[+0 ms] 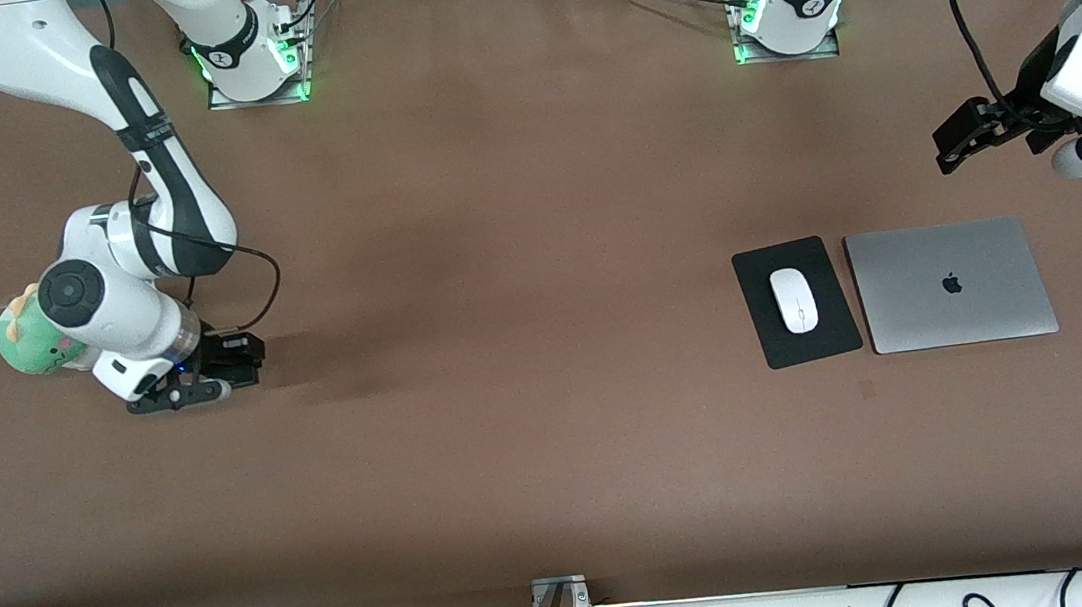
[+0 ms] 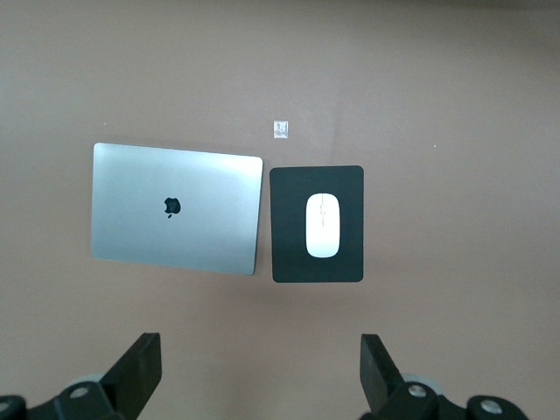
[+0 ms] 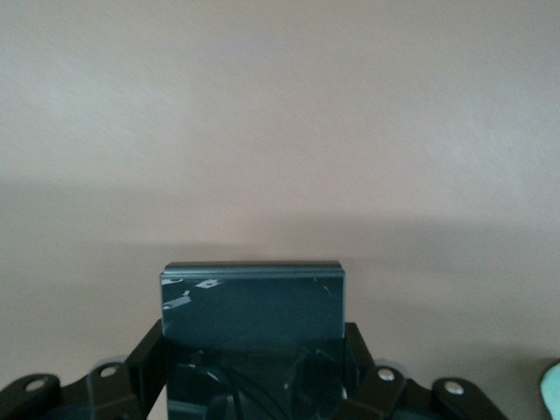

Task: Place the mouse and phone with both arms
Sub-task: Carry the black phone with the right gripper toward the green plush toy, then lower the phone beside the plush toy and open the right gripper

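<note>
The white mouse [image 1: 793, 299] lies on a black mouse pad [image 1: 767, 325] toward the left arm's end of the table. It also shows in the left wrist view [image 2: 322, 225], on the pad [image 2: 289, 254]. My left gripper [image 1: 961, 139] hangs open and empty in the air over bare table by that end; its fingers [image 2: 140, 367] stand wide apart. My right gripper [image 1: 231, 366] is low over the table at the right arm's end, shut on the black phone [image 1: 242, 351]. In the right wrist view the phone [image 3: 252, 302] sits between the fingers [image 3: 147, 354].
A closed silver laptop [image 1: 949, 284] lies beside the mouse pad, toward the left arm's end; it also shows in the left wrist view [image 2: 175, 208]. A green plush toy [image 1: 24, 343] sits next to the right arm's wrist. A small pale tag [image 2: 281, 129] lies near the pad.
</note>
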